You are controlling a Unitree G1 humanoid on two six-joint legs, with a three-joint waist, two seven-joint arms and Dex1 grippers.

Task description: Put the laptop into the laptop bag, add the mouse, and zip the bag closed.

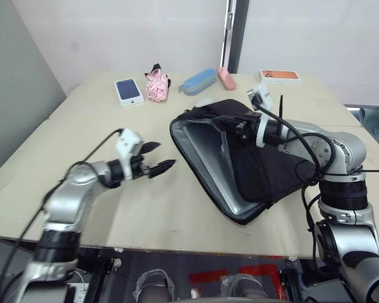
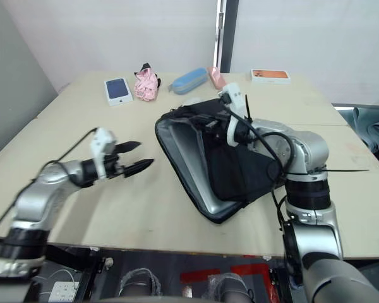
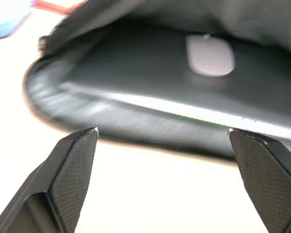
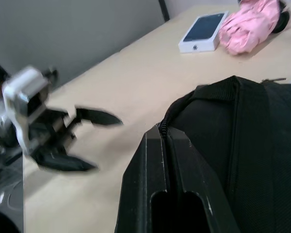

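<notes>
While right pincer [image 4: 167, 145] pinches black fabric laptop bag [image 1: 265, 170] edge, left pincer [image 1: 158, 158] gapes; glossy oval mouse [image 3: 210, 55] on smooth laptop [image 3: 150, 87] inside.

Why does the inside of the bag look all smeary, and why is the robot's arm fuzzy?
Left wrist view: the laptop bag and the mouse inside it are smeared by motion blur. Right wrist view: the left pincer is blurred too. Left eye view: the left arm looks soft.
</notes>
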